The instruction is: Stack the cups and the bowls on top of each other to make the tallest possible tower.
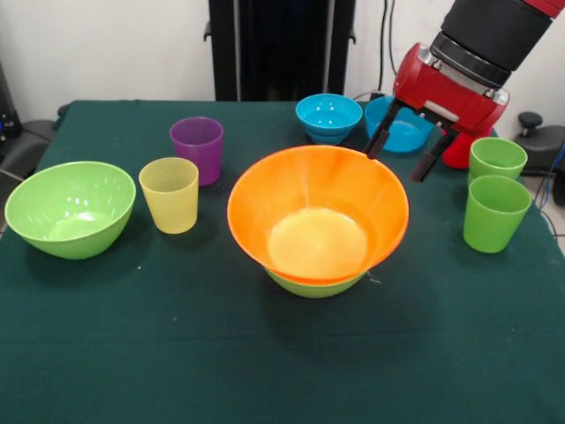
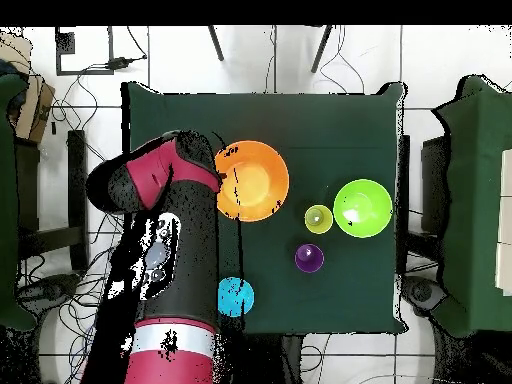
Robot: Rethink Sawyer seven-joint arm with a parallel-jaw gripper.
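A large orange bowl (image 1: 318, 212) (image 2: 252, 180) sits nested in a lime green bowl (image 1: 313, 284) at the table's middle, forming a low tower. My gripper (image 1: 403, 152) hangs open and empty just beyond the orange bowl's back right rim, in front of a blue bowl (image 1: 402, 132). A second blue bowl (image 1: 328, 117) (image 2: 236, 296) stands beside it. At the left are another lime green bowl (image 1: 71, 208) (image 2: 362, 207), a pale yellow cup (image 1: 169, 194) (image 2: 318, 218) and a purple cup (image 1: 197, 148) (image 2: 309, 258). Two light green cups (image 1: 495, 212) stand at the right. A red cup (image 1: 457, 155) shows partly behind the gripper.
The table is covered with a dark green cloth (image 1: 265, 371). In the overhead view the arm (image 2: 170, 250) hides the table's left side. Cables and chair legs lie on the floor around the table.
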